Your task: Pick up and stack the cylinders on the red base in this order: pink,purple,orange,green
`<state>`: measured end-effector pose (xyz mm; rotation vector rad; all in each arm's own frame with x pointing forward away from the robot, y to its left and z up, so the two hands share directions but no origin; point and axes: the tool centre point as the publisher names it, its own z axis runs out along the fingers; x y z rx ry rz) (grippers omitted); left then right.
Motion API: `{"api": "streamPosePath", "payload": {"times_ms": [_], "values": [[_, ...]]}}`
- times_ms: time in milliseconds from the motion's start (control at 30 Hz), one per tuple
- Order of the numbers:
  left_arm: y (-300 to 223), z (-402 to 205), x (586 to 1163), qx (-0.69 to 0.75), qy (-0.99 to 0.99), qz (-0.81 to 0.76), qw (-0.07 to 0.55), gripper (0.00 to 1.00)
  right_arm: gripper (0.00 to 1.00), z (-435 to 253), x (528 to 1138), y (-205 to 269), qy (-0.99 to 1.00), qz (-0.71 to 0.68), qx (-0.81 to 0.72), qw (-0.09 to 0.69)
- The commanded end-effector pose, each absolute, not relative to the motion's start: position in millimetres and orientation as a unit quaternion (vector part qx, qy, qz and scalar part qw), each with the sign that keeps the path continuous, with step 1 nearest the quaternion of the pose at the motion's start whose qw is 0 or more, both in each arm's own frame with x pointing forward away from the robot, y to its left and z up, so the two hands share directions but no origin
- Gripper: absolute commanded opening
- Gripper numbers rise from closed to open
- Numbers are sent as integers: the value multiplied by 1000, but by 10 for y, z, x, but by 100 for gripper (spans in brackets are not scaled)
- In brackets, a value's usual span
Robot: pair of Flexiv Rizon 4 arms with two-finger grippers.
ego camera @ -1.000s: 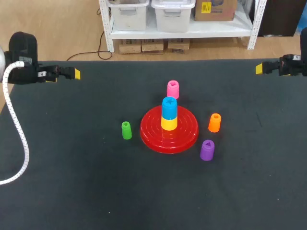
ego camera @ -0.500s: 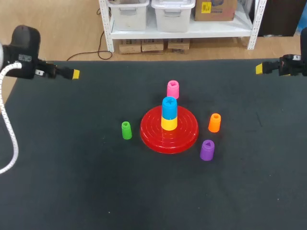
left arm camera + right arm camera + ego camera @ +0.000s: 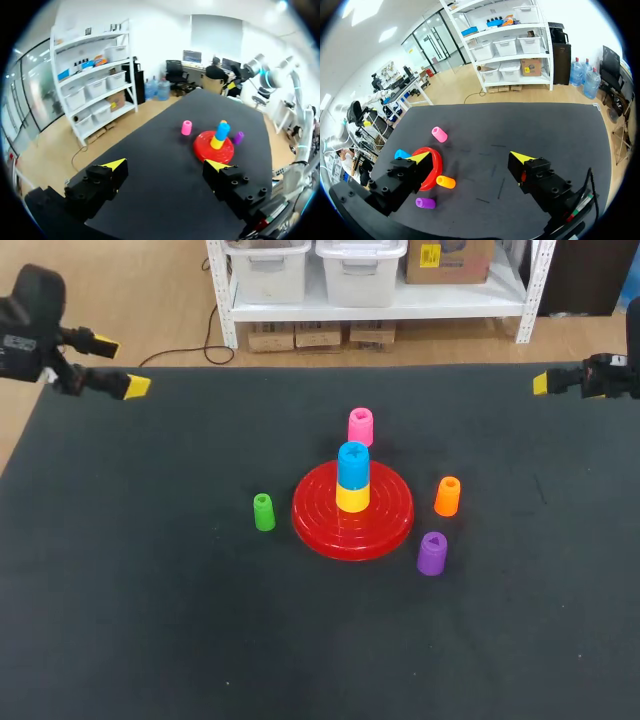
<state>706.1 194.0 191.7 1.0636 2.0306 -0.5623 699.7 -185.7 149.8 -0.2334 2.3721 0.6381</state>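
Red base (image 3: 387, 517) sits mid-counter (image 3: 150, 600), carrying a yellow cylinder (image 3: 352, 498) topped by a blue cylinder (image 3: 352, 465). Around it (all upright, off the base) we list the pink cylinder (image 3: 360, 427) just beyond, the orange cylinder (image 3: 447, 496) and purple cylinder (image 3: 432, 553) at right, and the green cylinder (image 3: 263, 512) at left. Our left jaws and right jaws stand apart, empty, near the far corners.

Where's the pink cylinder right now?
In the head view the pink cylinder stands upright on the table just beyond the red base's far rim, near the middle, not yet on the blue-and-yellow stack.
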Motion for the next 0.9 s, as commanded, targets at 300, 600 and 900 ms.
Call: {"api": "streamPosePath", "payload": {"times_ms": [300,600,900], "values": [[1942,1803,7096,592,681,-245,355,100,100,1498,6998,-1856,907,244,-89,331],[1946,1728,7240,641,665,-228,308,100,100,1498,6998,-1856,907,244,-89,331],[1901,1604,7206,636,659,-269,297,100,100,1498,6998,-1856,907,244,-89,331]]}}
